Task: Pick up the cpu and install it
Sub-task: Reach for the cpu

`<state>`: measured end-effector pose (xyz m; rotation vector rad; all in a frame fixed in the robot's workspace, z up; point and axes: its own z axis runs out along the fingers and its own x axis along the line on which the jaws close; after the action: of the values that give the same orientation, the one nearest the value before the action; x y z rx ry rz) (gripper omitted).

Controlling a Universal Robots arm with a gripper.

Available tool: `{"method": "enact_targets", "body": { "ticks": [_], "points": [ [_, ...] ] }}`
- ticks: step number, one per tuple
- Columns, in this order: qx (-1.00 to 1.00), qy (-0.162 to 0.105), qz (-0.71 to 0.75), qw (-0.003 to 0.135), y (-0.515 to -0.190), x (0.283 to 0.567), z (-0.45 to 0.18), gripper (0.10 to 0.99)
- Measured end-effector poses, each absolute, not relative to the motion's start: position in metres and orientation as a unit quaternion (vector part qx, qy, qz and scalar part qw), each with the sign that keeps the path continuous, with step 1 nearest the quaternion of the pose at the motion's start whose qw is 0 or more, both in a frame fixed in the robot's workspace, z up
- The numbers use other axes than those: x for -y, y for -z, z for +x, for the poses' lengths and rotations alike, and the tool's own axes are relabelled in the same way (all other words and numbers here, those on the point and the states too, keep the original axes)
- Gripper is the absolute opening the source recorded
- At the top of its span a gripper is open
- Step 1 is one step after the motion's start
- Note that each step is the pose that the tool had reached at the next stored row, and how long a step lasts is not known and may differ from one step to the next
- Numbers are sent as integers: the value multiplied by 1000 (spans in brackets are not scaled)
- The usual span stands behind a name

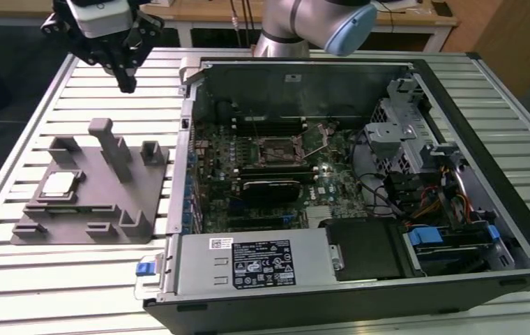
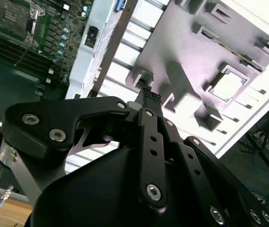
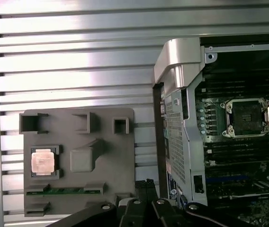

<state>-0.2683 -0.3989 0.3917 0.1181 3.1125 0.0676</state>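
Exterior view: I look down from high, across from the arm (image 1: 293,24). First wrist view faces straight down; second wrist view slants obliquely. All three share the grey block (image 3: 106,127) and open computer case (image 3: 172,61).

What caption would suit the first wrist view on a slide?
The cpu rests in the grey block on the table, beside the open computer case and its socket.

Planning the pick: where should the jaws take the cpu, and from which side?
Probably two opposite edges of the cpu, from straight above: it lies flat, metal top up, sunk in a pocket of the grey block, so no sideways approach.
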Motion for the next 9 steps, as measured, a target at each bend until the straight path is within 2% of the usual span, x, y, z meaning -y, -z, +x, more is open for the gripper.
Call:
{"method": "enact_targets", "body": {
  "ticks": [9],
  "points": [
    [-999, -22, 38, 13, -391, 399, -286, 106]
  ]
}}
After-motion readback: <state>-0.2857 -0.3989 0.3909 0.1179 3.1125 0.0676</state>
